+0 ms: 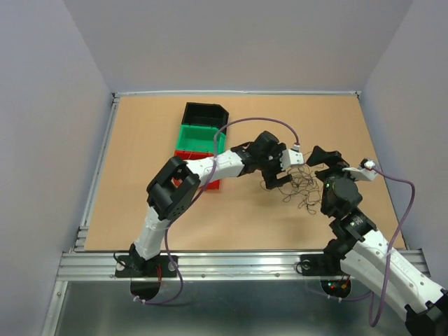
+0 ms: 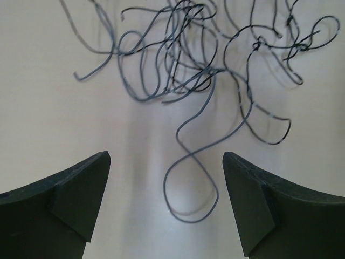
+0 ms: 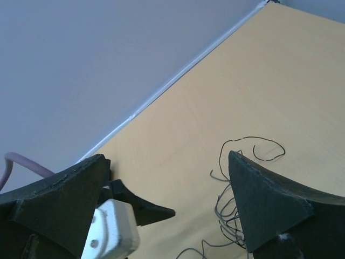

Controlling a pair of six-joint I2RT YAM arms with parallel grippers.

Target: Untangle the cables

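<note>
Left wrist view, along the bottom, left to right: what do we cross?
Left gripper, open: one finger → loop of a grey cable, lying untouched between the fingers → other finger.

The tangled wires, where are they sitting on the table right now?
In the overhead view the cables lie right of centre on the table, right of the row of bins, with one loop between the left gripper's open jaws.

Pale grey walls (image 1: 231,42) are enclosing the tan tabletop (image 1: 140,140) on three sides. A white seam (image 3: 161,89) is running ahead of the right gripper (image 3: 168,155).
</note>
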